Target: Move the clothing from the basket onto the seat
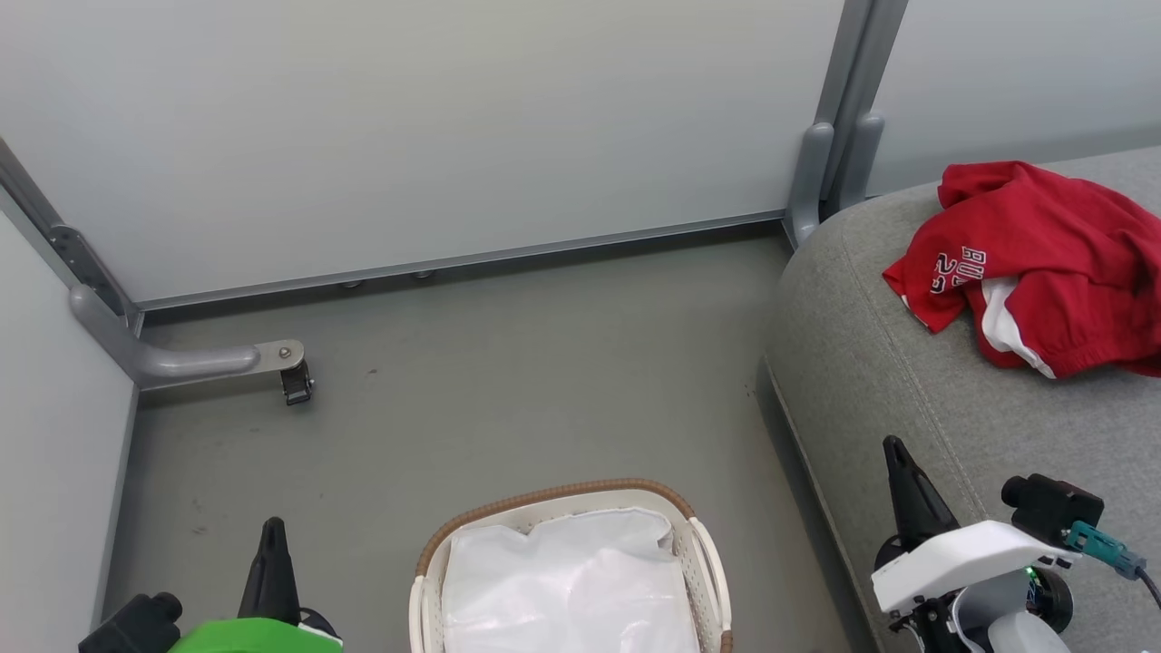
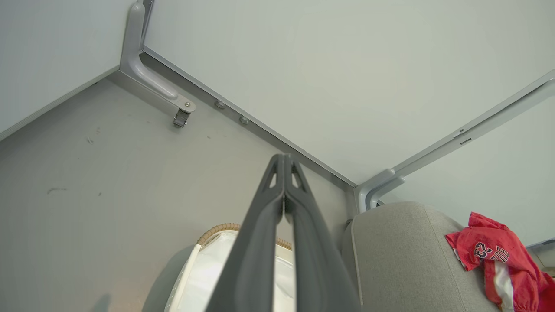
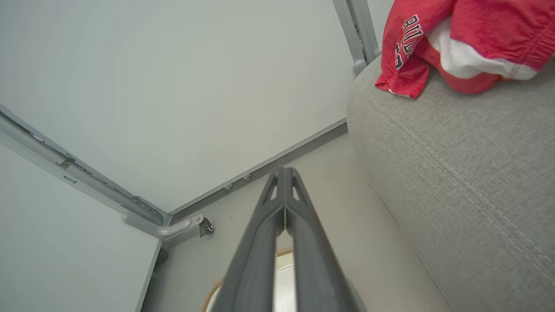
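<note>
Red clothing [image 1: 1043,263] lay on the seat [image 1: 871,363], ahead and to the right of your right fingers [image 1: 912,494].

Your left fingers [image 1: 270,562] and right fingers were each pressed together with nothing between them, one on either side of the basket [image 1: 562,494] on the floor. What you could see of the basket held white lining [image 1: 571,580] and nothing red. The clothing sat bunched on the cushion, well apart from the basket, its long axis across the seat. Your right arm was much the nearer. By my reading, the clothing still remained to move.
</note>
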